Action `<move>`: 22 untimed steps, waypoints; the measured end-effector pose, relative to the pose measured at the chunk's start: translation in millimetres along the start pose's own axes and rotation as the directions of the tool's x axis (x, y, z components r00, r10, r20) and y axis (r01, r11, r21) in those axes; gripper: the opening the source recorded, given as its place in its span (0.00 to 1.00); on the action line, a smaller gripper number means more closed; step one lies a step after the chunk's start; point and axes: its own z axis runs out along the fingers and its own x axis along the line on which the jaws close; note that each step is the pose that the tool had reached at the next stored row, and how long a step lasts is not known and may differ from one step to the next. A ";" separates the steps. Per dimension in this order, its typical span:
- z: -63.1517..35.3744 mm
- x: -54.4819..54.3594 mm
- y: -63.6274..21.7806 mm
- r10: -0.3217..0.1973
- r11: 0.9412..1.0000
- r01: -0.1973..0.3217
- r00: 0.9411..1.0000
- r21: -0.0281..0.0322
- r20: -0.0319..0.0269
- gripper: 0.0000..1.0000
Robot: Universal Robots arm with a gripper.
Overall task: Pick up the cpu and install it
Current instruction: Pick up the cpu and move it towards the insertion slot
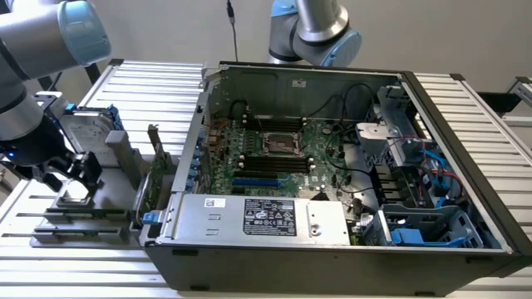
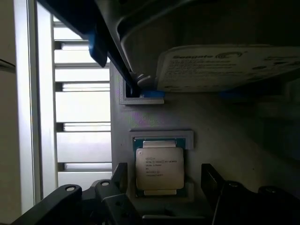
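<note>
The cpu (image 2: 159, 168) is a small square chip with a dull silver top. It lies flat in a shallow recess of the grey holder (image 2: 225, 122). My gripper (image 2: 164, 177) hangs just over it, open, with one black finger (image 2: 120, 176) on each side of the chip and a gap to each. In the exterior view the gripper (image 1: 73, 176) is low over the grey holder (image 1: 79, 208) at the exterior view's left, outside the computer case. The empty cpu socket (image 1: 278, 142) sits in the middle of the motherboard.
The open computer case (image 1: 465, 162) fills the middle. A silver hard drive with blue rails (image 1: 87, 128) stands in the holder beside the gripper. An expansion card (image 1: 154, 168) stands by the case wall. A silver box with a black label (image 1: 266, 218) is at the case front.
</note>
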 end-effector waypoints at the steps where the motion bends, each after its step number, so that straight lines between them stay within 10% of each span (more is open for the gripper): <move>1: 0.9 0.1 0.0 0.000 1.000 0.000 1.000 0.000 0.000 0.73; 22: 8.7 0.6 -0.3 0.001 1.000 -0.001 1.000 -0.007 -0.003 0.58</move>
